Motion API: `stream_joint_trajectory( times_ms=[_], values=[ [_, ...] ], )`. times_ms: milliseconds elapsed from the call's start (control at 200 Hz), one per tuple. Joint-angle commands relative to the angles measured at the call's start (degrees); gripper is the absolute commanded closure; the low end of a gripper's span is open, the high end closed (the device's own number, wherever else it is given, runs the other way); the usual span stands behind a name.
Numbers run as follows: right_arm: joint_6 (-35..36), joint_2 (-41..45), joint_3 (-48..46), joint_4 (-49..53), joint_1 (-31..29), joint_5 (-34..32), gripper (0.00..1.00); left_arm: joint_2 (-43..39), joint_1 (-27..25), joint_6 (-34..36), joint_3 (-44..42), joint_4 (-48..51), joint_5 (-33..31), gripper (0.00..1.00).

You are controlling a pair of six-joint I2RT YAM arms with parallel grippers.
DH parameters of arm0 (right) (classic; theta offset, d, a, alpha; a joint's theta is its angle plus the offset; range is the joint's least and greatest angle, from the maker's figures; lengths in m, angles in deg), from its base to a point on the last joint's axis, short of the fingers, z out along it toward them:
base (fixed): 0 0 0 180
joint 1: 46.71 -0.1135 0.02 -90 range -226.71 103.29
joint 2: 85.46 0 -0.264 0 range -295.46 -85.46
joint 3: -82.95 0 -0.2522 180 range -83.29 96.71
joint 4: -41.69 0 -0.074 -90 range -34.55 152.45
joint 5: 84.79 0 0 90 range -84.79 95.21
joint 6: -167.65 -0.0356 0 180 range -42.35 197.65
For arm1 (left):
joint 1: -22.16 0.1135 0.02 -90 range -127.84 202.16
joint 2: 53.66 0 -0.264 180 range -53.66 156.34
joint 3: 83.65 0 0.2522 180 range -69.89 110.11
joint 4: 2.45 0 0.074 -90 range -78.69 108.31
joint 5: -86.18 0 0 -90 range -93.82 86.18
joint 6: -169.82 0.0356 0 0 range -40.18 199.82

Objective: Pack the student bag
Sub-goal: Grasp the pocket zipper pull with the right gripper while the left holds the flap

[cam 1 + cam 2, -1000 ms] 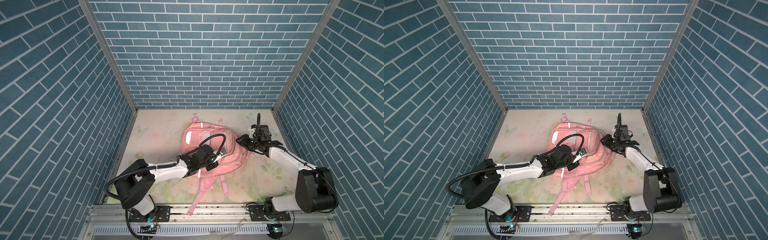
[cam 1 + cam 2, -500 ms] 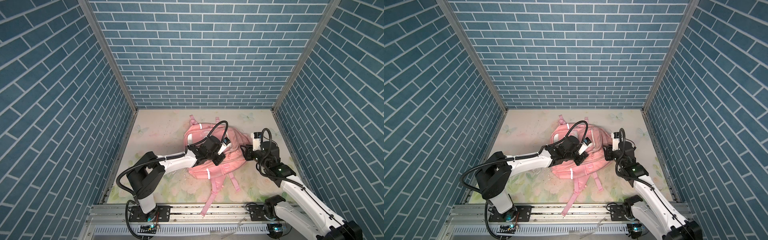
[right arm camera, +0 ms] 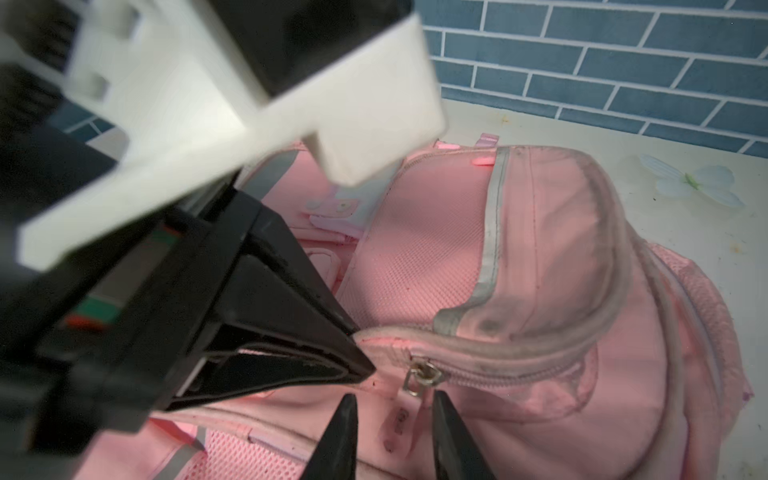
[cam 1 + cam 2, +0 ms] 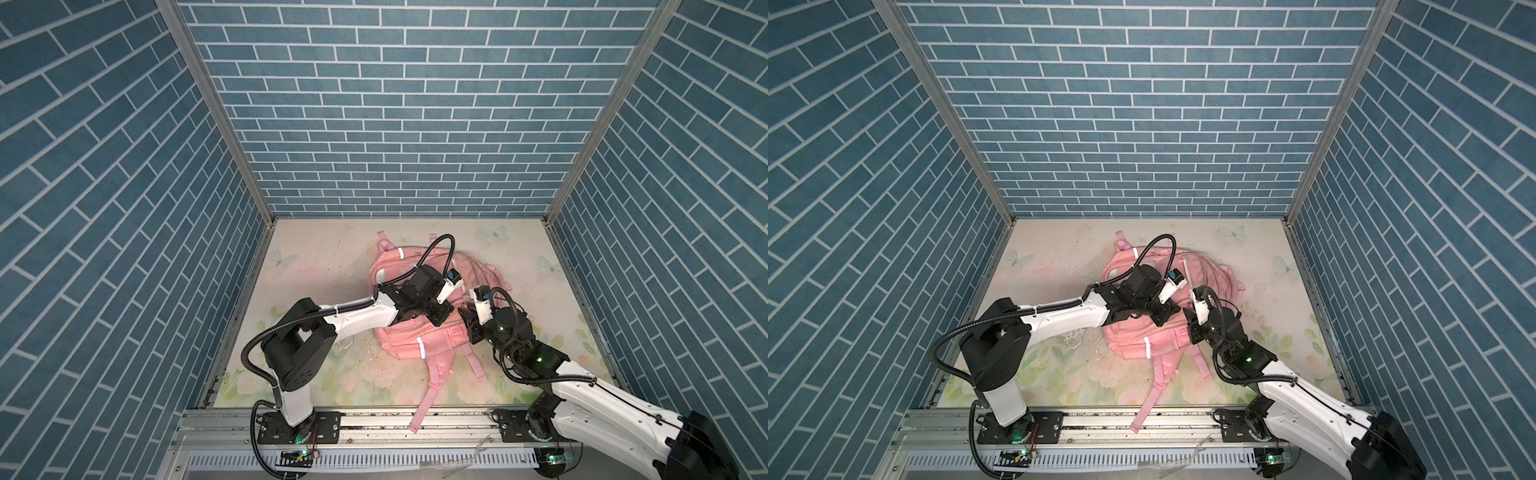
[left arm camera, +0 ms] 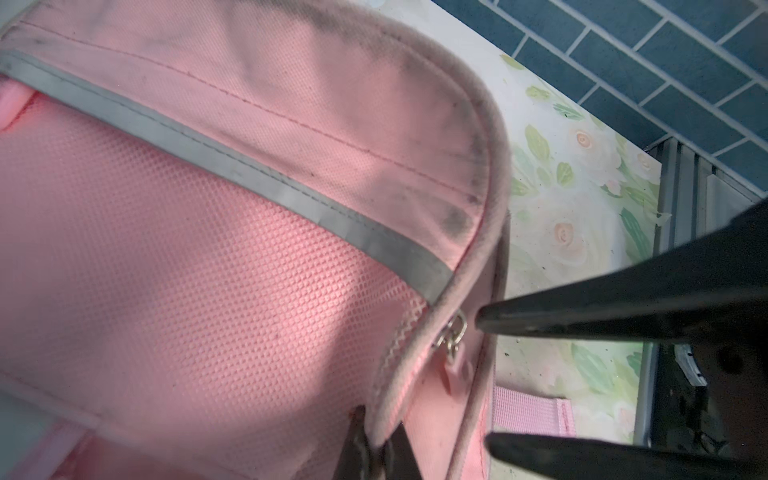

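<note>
The bag (image 4: 440,336) appears soft, light, collapsible. The left end effector (image 5: 377,446) is clenched on its piped edge; the right end effector (image 3: 395,399), released, straddles the zipper pull (image 3: 422,378): grasp there.

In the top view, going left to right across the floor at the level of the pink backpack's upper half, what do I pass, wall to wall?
left brick wall → left butterfly print → student bag → right butterfly print → right brick wall
</note>
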Motion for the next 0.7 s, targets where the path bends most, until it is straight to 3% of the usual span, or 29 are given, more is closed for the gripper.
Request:
stream_joint_trajectory(
  times_ms=[0, 195, 325, 415, 555, 695],
  values=[
    [0.9, -1.4, 0.9, -2.5, -1.2, -6.4, 0.71, 0.5, 0.0, -1.9, 2.4, -1.4, 2.9, 1.0],
    [0.5, -3.5, -0.5, -4.6, -4.5, -10.8, 0.7, 1.3, 0.1, -2.0, 3.6, -1.2, 3.3, 1.0],
    [-0.6, -5.7, -0.3, -5.5, -6.3, -13.6, 0.62, 2.5, 0.2, -2.1, 4.8, 0.1, 3.5, 1.0],
    [-2.7, -7.3, 0.3, -4.2, -6.9, -18.4, 0.62, 2.6, 0.3, -2.0, 5.0, 0.3, 3.5, 1.0],
    [-6.0, -7.6, 0.2, -1.8, -6.9, -23.4, 0.71, 1.7, 0.4, -2.3, 3.9, -0.6, 3.6, 1.0],
    [-6.7, -5.3, -2.2, -4.2, -6.9, -23.3, 0.82, 1.2, 0.7, -2.6, 3.0, -1.6, 4.4, 1.0]
  ],
)
